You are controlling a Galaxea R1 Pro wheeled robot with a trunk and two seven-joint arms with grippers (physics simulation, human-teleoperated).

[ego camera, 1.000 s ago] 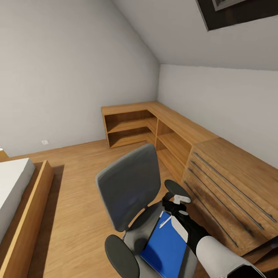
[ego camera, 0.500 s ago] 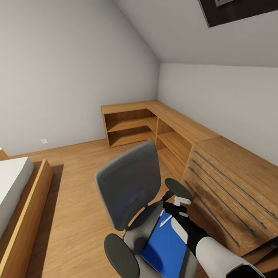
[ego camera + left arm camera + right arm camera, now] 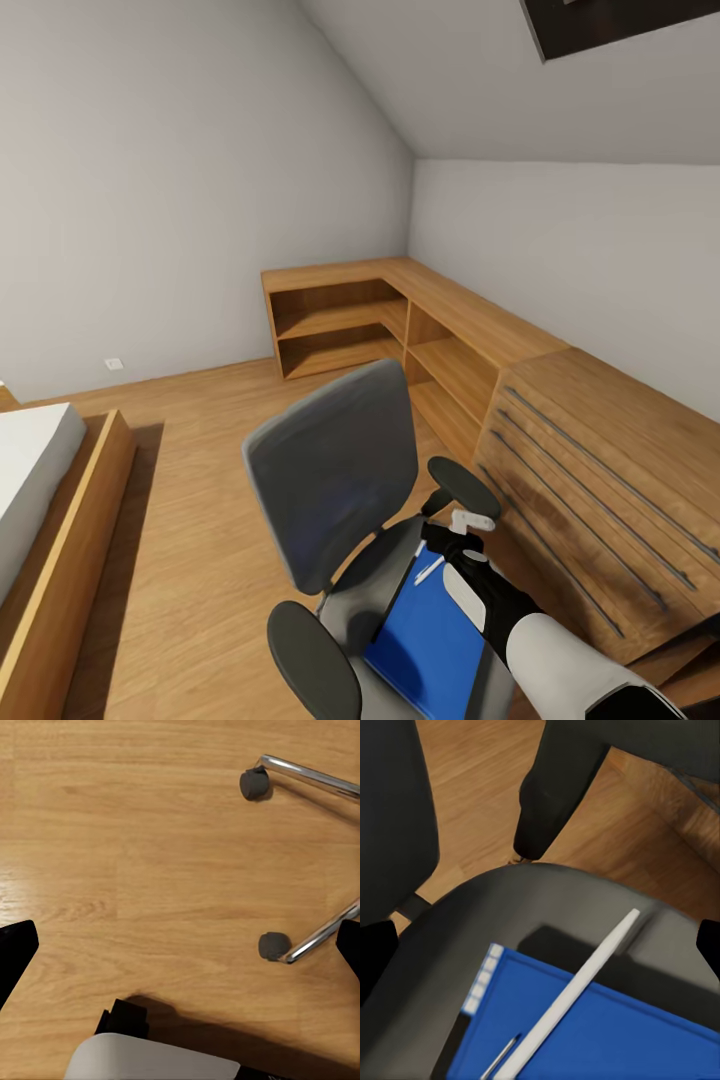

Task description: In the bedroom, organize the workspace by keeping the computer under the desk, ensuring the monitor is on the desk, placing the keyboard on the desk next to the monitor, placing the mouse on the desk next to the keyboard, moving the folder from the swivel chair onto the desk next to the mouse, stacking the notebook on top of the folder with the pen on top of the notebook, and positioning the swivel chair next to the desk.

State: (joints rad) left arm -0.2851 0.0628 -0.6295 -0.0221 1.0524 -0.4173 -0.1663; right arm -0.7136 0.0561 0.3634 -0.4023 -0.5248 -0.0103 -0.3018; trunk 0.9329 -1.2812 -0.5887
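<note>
Attic bedroom in a home. Sloped ceiling (image 3: 450,80), bed (image 3: 40,500) at one side. Wooden corner shelving (image 3: 400,330), plank floor (image 3: 200,560).

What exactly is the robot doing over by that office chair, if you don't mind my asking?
The robot's right gripper hangs just above the grey swivel chair, whose seat holds a blue folder with a white pen lying on it. Both fingertips sit wide apart at the edges of the right wrist view, so nothing is grasped yet. The left gripper hangs open over bare wooden floor near the chair's chrome base.
</note>
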